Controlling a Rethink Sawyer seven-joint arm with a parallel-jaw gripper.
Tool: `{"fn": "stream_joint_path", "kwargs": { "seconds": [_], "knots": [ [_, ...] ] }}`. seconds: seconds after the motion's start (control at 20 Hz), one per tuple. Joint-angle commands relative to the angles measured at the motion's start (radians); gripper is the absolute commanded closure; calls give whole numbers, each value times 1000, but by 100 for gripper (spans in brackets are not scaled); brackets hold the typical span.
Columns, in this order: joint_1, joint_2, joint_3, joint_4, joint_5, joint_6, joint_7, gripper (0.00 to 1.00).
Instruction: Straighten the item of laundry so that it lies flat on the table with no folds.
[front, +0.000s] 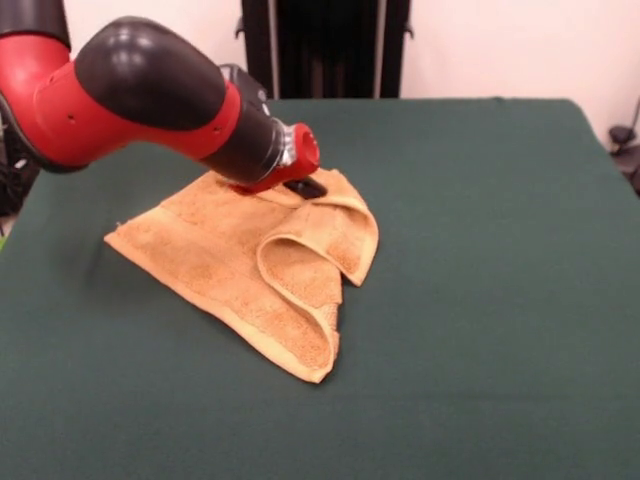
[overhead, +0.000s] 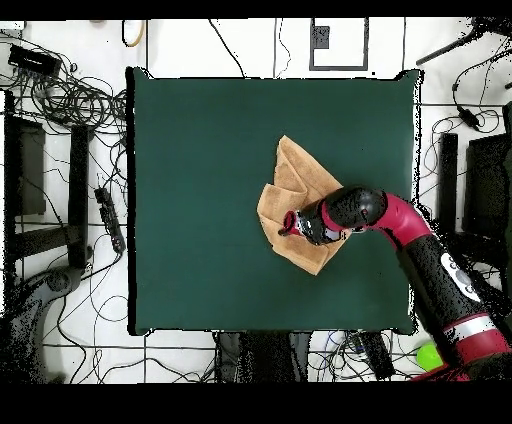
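Nearest you lay bare dark green felt-covered table (front: 480, 330); beyond it, near the table's middle, your small orange-tan terry towel (front: 215, 255) sat crumpled, one side doubled into looping folds. Farther back, the red and black arm's gripper (front: 305, 187) pressed on the towel's far edge; you couldn't tell whether its claw was apart or together.

Hand towel (front: 225, 255): orange-tan terry, small, rect. State: not flat. Front view: one end lies spread on the table (front: 480, 300), corner pointing toward pic left; other end is doubled over in two rounded, open loop folds standing up off the cloth, w/ a smoother hem edge running along the near side. Overhead view: towel (overhead: 298, 185) sits approx. mid-table, slightly toward the robot side, set diagonally to the table (overhead: 200, 150) edges. Table: dark green felt-like top, much larger than towel.
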Motion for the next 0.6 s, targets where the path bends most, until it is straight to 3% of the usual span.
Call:
{"fn": "stream_joint_path", "kwargs": {
  "seconds": [0.05, 0.35, 0.6],
  "knots": [
    [67, -42, 3, -139, -163, -196, -258, 100],
    [63, -89, 9, -114, -121, -132, -236, 100],
    [47, -116, 34, -75, -21, -22, -210, 100]
  ]
}}
